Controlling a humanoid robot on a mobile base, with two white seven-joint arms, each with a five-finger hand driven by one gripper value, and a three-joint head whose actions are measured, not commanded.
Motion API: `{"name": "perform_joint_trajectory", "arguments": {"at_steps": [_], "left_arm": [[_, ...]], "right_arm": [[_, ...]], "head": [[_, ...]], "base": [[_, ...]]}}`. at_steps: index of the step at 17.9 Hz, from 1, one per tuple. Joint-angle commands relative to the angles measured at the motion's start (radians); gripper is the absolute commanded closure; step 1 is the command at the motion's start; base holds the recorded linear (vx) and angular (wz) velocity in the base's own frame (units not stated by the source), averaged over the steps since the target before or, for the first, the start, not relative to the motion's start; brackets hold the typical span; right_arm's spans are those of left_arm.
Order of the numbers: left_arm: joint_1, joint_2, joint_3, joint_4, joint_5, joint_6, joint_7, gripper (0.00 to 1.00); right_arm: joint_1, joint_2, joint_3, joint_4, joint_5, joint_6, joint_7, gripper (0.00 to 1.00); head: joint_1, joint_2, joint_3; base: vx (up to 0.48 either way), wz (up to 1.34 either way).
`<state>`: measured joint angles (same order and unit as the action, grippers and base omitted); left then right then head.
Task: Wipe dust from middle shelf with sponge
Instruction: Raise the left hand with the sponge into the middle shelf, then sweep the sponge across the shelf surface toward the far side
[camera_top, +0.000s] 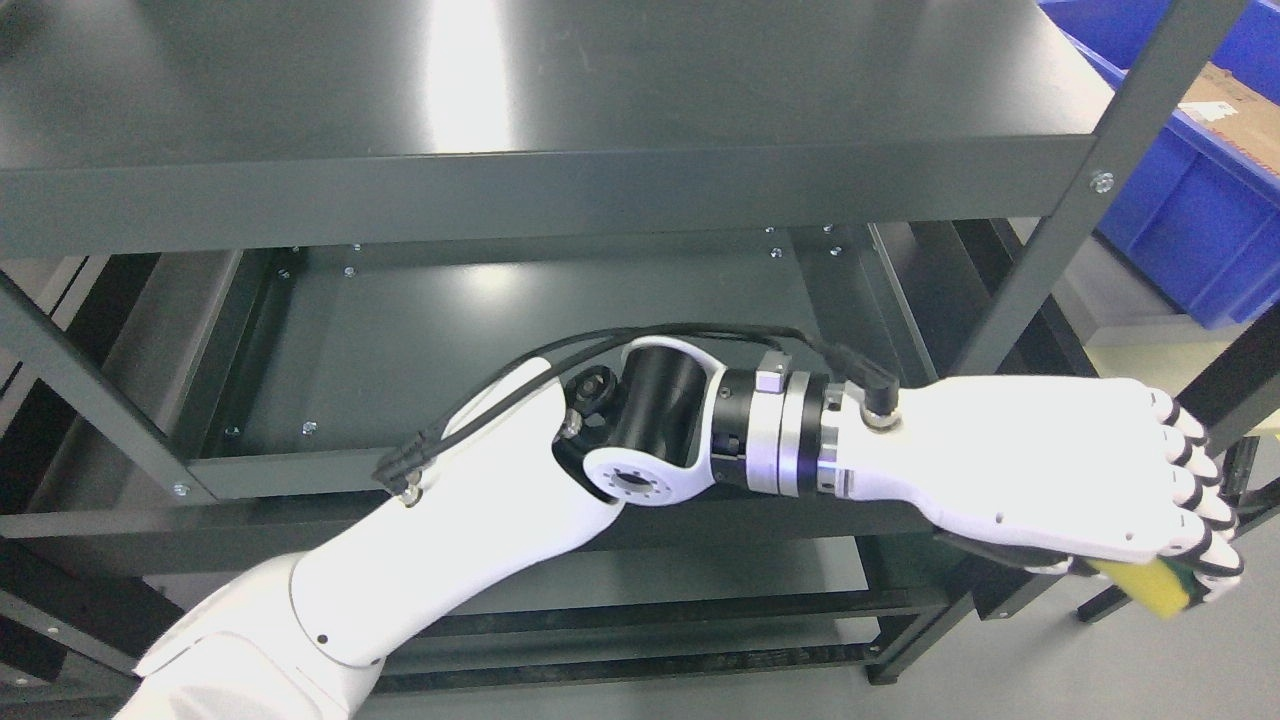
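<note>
A big blue plastic bin (1190, 190) sits at the top right, behind the shelf post, and a flat piece of brown cardboard (1235, 110) shows inside it. The dark grey metal shelf rack (1060, 240) fills most of the view. Its top shelf (500, 80) is smooth and shiny, with a bright streak of light on it. Under it is the middle shelf (420, 340), a flat dark metal tray with small silver screws along its edges. The robot's left arm comes in from the lower left. It is smooth white plastic, with a black round joint and a silver ring at the wrist, and thin black cables loop over it. The white left hand (1060, 470) reaches out past the right front post of the rack, off the shelf. Its fingers (1205, 500) have black joints and curl down around a soft yellow sponge with a green side (1155, 585). The sponge pokes out under the hand, in front of the grey floor, not touching the middle shelf.
</note>
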<state>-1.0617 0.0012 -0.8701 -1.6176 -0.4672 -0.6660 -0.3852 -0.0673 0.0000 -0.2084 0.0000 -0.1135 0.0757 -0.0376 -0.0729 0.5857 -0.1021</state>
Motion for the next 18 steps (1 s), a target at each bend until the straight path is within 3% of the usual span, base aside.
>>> {"name": "perform_joint_trajectory", "arguments": {"at_steps": [1,4,11,14,18], "left_arm": [[-0.106,0.016,0.287,-0.047,-0.088,-0.067,-0.154,1.0],[-0.106,0.016,0.393,-0.105,-0.085,-0.099,-0.257,1.0],[-0.107,0.019,0.534,-0.146,-0.039,-0.119,-0.277,1.0],[-0.107,0.094,0.577,-0.153,0.007,-0.119,-0.278,1.0],[-0.107,0.3,0.64,-0.153,0.158,-0.119,-0.278,1.0]], "right_arm": [[-0.002,-0.017,0.0,-0.017,0.0,0.001,0.001,0.0],[0.0,-0.017,0.0,-0.017,0.0,0.001,0.001,0.0],[0.0,-0.017,0.001,-0.017,0.0,0.001,0.001,0.0],[0.0,-0.017,0.0,-0.017,0.0,0.001,0.001,0.0],[-0.002,-0.017,0.0,-0.017,0.0,0.001,0.001,0.0]], "head": [[0.0,0.0,0.0],[0.0,0.0,0.0],[0.0,0.0,0.0],[0.0,0.0,0.0],[0.0,0.0,0.0]], "base": [[-0.043,-0.16],[-0.009,-0.05],[-0.038,0.04],[-0.068,0.11],[-0.065,0.14]]}}
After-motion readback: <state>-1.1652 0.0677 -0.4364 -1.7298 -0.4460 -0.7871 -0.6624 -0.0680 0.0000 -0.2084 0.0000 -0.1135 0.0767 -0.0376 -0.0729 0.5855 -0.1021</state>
